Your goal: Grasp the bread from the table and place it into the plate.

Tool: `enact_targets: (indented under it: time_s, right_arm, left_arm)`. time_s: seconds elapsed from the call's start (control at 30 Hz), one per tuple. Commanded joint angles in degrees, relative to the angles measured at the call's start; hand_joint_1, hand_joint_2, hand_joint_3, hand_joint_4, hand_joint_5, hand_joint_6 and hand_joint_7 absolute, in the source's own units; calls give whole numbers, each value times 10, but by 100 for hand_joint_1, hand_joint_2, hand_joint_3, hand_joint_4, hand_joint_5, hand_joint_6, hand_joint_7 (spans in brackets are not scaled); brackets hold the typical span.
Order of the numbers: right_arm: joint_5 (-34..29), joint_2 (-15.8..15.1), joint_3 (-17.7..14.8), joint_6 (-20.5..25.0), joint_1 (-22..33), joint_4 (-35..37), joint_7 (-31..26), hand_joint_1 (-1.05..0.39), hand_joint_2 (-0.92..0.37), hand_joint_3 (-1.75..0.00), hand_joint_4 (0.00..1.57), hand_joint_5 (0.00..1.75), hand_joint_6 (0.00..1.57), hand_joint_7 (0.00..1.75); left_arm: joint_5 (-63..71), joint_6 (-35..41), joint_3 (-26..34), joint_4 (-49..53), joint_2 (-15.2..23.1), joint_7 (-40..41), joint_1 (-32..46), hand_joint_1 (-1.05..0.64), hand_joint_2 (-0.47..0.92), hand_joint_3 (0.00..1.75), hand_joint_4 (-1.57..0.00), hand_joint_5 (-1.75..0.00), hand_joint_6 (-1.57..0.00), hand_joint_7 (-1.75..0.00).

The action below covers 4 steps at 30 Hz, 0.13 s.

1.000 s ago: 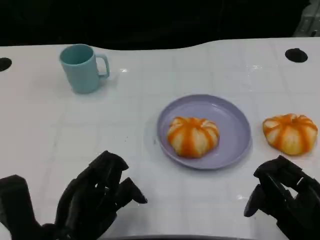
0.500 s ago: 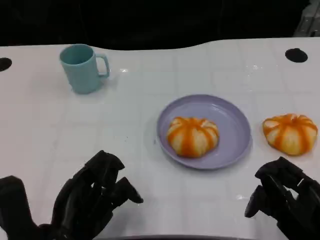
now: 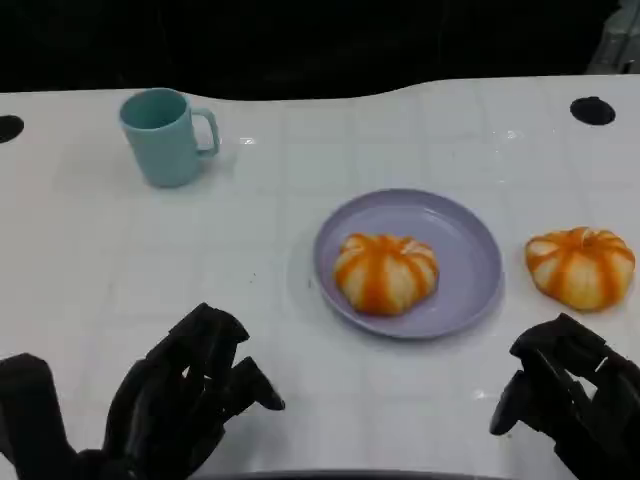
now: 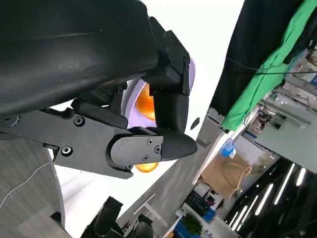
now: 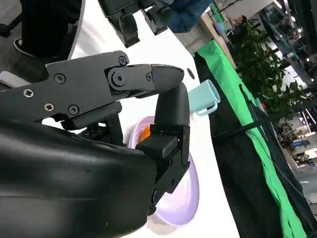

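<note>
Little is seen changed since a second ago, the left hand [image 3: 190, 400] still at the same height; one bun [image 3: 385, 272] lies on the plate [image 3: 470, 240], another bun [image 3: 581, 265] at 3 o'clock off it, both hands (right hand [image 3: 565, 400]) empty with fingers loosely curled.

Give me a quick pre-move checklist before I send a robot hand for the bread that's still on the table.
1. Target bread lies on the table, to the right of the plate: ok.
2. Right robot hand holds nothing and sits just near-side of that bread: ok.
3. Left robot hand holds nothing and is apart from the plate: ok.
4. Plate has room: cannot tell; one bread already sits left of centre, with bare rim on the right.
5. Path from bread to plate is free of other things: ok.
6. Cup stands far back on the left, out of the way: ok.
</note>
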Motion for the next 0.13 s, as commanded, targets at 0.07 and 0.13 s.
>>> enact_targets:
  time_s: [0.07, 0.13]
  right_arm:
    - [-3, -2, 0, -7, -3, -1, -2, -51, -92, -25, 57, 173, 52, 143]
    - [-3, -2, 0, -7, -3, -1, -1, -51, -92, -25, 57, 173, 52, 143]
  left_arm:
    - [2, -11, 3, 7, 7, -3, -2, -60, 92, 41, -73, -175, -46, -175]
    - [2, -11, 3, 7, 7, -3, -2, -60, 92, 41, -73, -175, -46, -175]
